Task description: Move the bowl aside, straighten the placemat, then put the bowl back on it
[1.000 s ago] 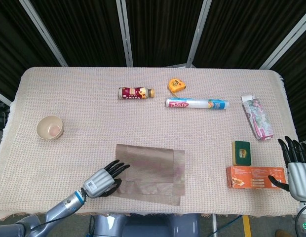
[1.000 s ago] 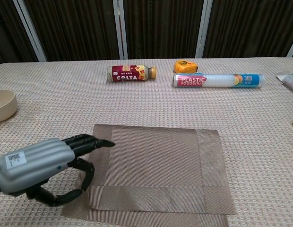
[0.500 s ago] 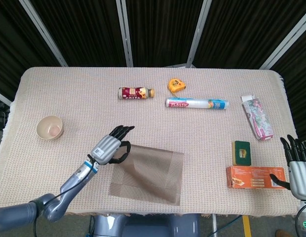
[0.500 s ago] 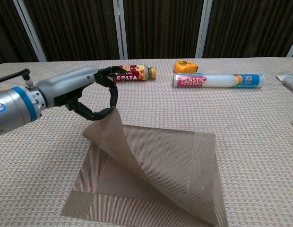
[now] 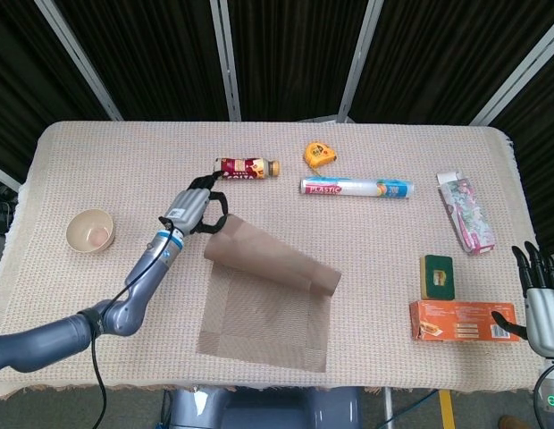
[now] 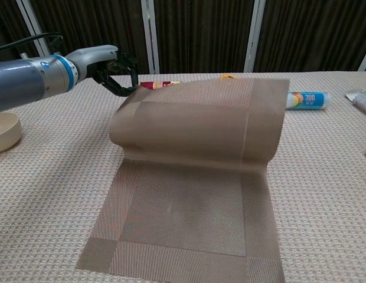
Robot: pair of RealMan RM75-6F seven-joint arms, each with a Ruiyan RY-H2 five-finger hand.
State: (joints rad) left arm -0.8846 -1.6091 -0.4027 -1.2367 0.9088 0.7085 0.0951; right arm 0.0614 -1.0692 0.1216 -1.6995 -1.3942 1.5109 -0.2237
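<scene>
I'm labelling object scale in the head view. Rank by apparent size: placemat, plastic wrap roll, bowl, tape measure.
1. placemat, by far the largest
2. plastic wrap roll
3. bowl
4. tape measure, smallest; it lies farther from the camera than the bowl, but the gap looks clear.

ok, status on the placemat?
Left hand pinches placemat corner, far half lifted. Right hand idle, open. Bowl aside, left. Nothing blocking.

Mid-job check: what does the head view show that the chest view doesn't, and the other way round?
Head only: right hand, open at the table edge, orange box, green sponge, whole Costa bottle.
Chest only: the placemat's lifted flap face-on, hiding most of that bottle.
Both: left hand gripping the placemat corner, bowl set aside.
</scene>
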